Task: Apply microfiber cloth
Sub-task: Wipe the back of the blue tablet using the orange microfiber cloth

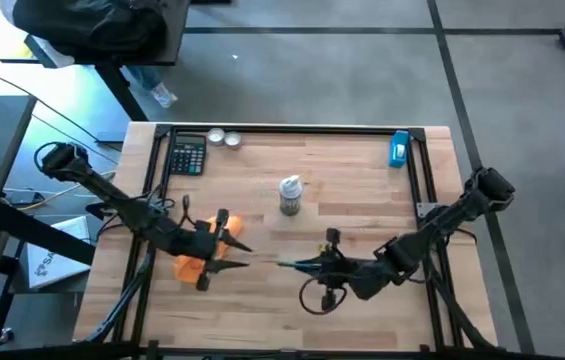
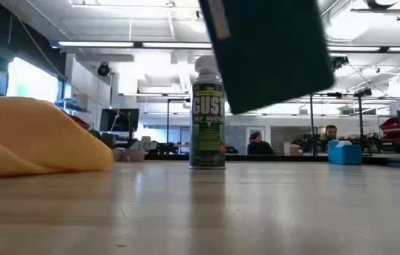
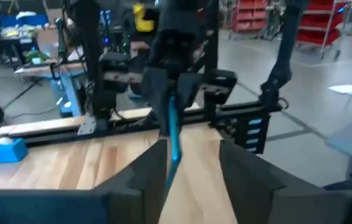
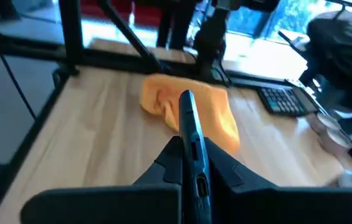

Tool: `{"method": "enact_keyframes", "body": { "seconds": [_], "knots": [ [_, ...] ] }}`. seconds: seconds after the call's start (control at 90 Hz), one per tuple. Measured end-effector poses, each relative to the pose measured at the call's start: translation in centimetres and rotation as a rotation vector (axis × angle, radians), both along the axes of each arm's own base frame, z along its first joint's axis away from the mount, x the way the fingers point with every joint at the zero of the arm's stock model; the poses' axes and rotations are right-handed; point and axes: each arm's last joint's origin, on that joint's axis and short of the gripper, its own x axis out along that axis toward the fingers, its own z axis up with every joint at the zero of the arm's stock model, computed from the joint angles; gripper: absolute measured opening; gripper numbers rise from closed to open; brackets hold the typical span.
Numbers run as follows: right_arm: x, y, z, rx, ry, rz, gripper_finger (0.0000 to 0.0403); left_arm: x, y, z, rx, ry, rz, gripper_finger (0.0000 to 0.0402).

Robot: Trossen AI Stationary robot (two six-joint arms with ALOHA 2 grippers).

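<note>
Wooden table (image 1: 362, 190) w/ black frame rails, in an open workshop: grey floor, red shelving and desks beyond, two people seated far back in the low view.

R gripper (image 1: 307, 264): fingers clamped on a thin dark flat device (image 4: 191, 140), held edge-on and raised off the table, near table centre-front. In the R wrist view the device stands between the two fingers and points toward the cloth. In the low view it shows as a dark tilted slab (image 2: 267, 49) hanging above the tabletop, in front of the can. R arm comes in from the table's right edge.

L gripper (image 1: 237, 250): fingers apart, nothing between them; L wrist view shows both fingers spread w/ bare wood in the gap. It sits at the cloth's inner side, facing the R gripper, the device edge just ahead of it. Touching the cloth or not: cannot tell.

Microfiber cloth (image 1: 205, 246): orange, bunched, lying on the table on the left-front part, partly under the L gripper in the high view. Low view: rumpled mound (image 2: 33, 134) resting flat on the wood.

Other items: duster spray can (image 1: 290, 195) upright near table centre, well apart from the cloth. Calculator (image 1: 188, 155) and two small round tins (image 1: 224, 139) at the back left. Blue tape dispenser (image 1: 399, 148) at the back right.
</note>
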Motion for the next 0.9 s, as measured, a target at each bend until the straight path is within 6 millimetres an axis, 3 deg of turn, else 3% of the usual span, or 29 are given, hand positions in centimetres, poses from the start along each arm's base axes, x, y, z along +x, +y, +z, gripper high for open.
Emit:
{"method": "enact_keyframes", "body": {
  "seconds": [0.144,0.3,0.522,0.9],
  "knots": [
    [0.6,-0.5,-0.1,0.013,-0.01,-0.009,0.0,0.2,-0.7,-0.6,0.023,0.013,-0.004,0.0173],
    [1.3,-0.5,-0.9,0.009,-0.003,-0.021,0.0,0.3,-0.7,-2.3,0.054,0.142,0.09,0.0177],
    [2.0,-0.4,-2.1,-0.003,0.018,-0.024,0.0,-1.6,0.5,-5.2,0.06,0.443,0.296,0.0177],
    [2.5,-0.9,-2.3,0.019,0.023,-0.037,0.0,-5.1,2.7,-8.5,-0.158,0.908,0.592,0.0187]
  ]
}}
